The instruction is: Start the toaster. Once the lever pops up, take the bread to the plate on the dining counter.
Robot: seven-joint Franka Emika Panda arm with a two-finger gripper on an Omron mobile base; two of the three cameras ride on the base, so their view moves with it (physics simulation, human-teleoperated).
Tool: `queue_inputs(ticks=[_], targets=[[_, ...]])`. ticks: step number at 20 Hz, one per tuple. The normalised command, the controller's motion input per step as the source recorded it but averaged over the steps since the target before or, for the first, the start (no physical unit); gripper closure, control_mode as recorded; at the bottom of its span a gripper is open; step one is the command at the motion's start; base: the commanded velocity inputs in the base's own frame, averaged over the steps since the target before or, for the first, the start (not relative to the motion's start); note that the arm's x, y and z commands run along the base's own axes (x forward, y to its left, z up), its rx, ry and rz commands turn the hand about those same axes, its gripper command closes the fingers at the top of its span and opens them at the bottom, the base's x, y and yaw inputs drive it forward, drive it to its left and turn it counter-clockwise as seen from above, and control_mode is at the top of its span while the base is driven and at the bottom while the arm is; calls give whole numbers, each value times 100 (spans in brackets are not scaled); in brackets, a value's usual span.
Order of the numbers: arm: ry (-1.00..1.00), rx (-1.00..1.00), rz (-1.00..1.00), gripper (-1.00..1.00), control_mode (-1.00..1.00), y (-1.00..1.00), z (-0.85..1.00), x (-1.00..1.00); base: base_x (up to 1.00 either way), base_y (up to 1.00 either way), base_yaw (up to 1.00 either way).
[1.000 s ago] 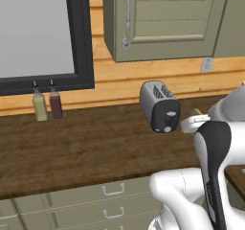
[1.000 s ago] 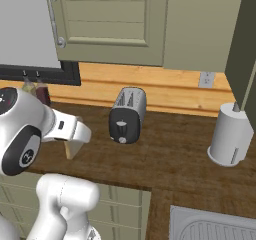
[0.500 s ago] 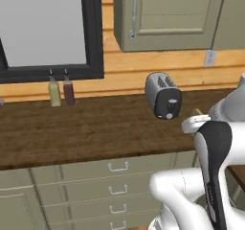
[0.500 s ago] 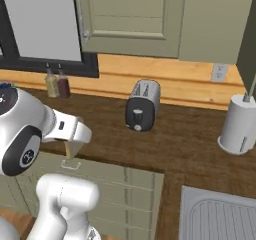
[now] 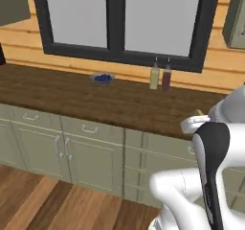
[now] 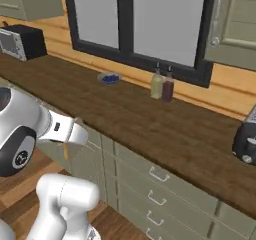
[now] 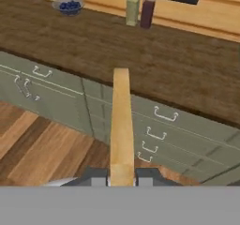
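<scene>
Kitchen bench (image 6: 165, 134) runs under window; toaster (image 6: 246, 140) sits at its right end, slots empty; gripper (image 7: 122, 175) clenched on bread (image 7: 121, 121), slice held edge-on out over floor, clear of bench front, likely for carrying to plate; two bottles (image 5: 160, 75) and bowl (image 5: 102, 78) stand along back edge.

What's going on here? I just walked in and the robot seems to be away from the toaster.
The arm's pincer is shut on the bread, held edge-on above the wood floor in front of the cabinet drawers. The toaster sits on the wooden counter, far to the robot's right. Two bottles and a small bowl stand by the window.
</scene>
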Motion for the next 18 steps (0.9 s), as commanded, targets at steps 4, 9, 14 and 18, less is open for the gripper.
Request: queue_inputs(ticks=[4, 9, 14, 18], targets=[[0, 0, 0, 100, 100, 0, 0, 0, -19, 56, 95], [0, 0, 0, 100, 100, 0, 0, 0, -17, 42, 99], [0, 0, 0, 100, 100, 0, 0, 0, -4, 22, 98], [0, 0, 0, 100, 100, 0, 0, 0, 0, 6, 99]])
